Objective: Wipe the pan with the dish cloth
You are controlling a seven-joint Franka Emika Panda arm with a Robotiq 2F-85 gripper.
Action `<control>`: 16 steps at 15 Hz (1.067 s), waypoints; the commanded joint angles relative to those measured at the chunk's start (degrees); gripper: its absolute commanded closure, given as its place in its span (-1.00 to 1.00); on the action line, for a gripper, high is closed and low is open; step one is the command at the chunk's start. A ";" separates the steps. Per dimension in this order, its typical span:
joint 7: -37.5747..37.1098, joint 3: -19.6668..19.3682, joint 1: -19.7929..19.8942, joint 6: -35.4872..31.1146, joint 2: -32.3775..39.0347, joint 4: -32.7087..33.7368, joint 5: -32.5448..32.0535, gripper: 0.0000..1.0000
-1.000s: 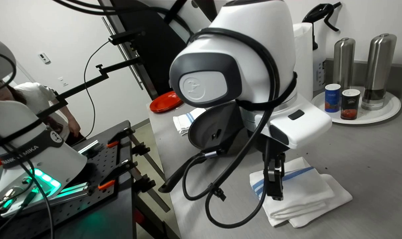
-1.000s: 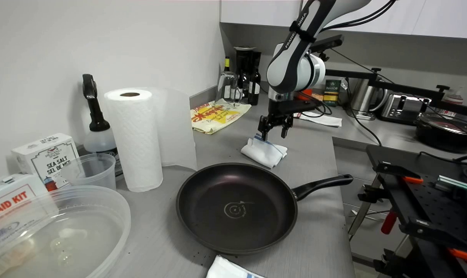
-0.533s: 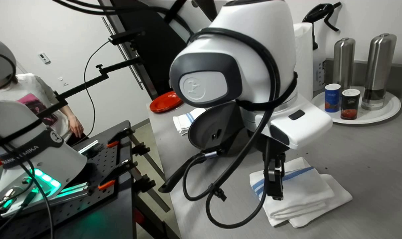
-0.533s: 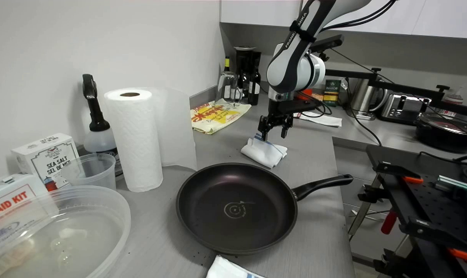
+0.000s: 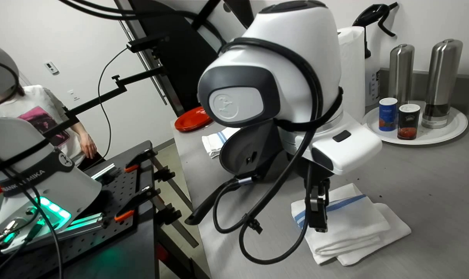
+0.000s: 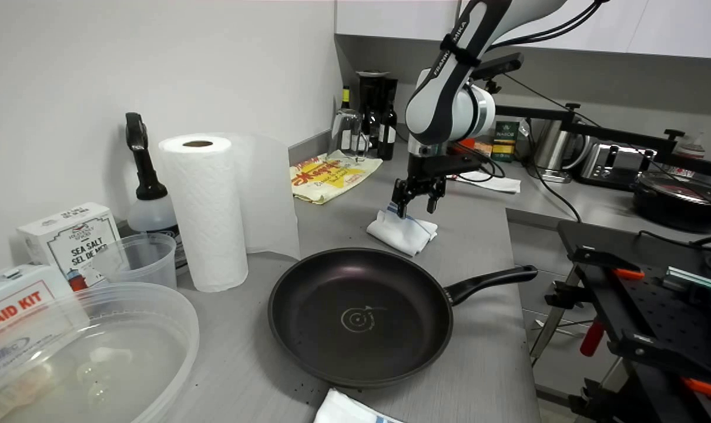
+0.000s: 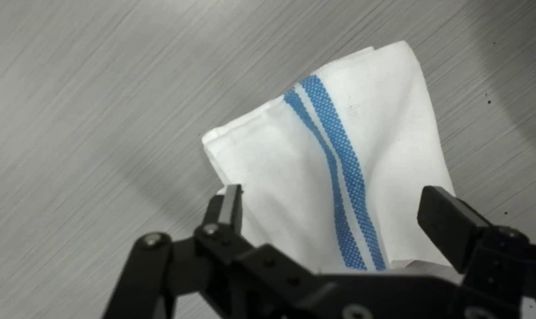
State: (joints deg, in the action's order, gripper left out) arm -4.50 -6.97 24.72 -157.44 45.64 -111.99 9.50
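The dish cloth (image 7: 285,164) is folded and white with blue stripes. It lies on the grey counter and shows in both exterior views (image 5: 358,224) (image 6: 402,236). My gripper (image 7: 332,195) is open above the cloth, one finger near each side edge, with nothing held. It also shows in an exterior view (image 6: 416,211), its tips just over the cloth; touching or not is unclear. The black pan (image 6: 361,352) lies flat beside the cloth, its inside facing up and its handle toward the counter's edge. In an exterior view the arm partly hides the pan (image 5: 238,155).
A second striped cloth (image 6: 352,410) lies on the pan's far side from the gripper. A paper towel roll (image 6: 205,217) and clear tubs (image 6: 185,335) stand along the wall. A white plate (image 5: 451,133) holds shakers and metal mills. A red plate (image 5: 192,119) lies near the counter's end.
My arm and gripper have shifted slightly toward the pan's side, still over the cloth. The gripper stays open. The cloth and pan have not moved. The person in the background has shifted.
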 commanded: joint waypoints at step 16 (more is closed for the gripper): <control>-0.29 2.38 -0.58 -8.42 11.27 7.67 2.59 -1.00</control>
State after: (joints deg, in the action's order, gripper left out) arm -4.63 -4.31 24.56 -164.81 54.21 -107.58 10.95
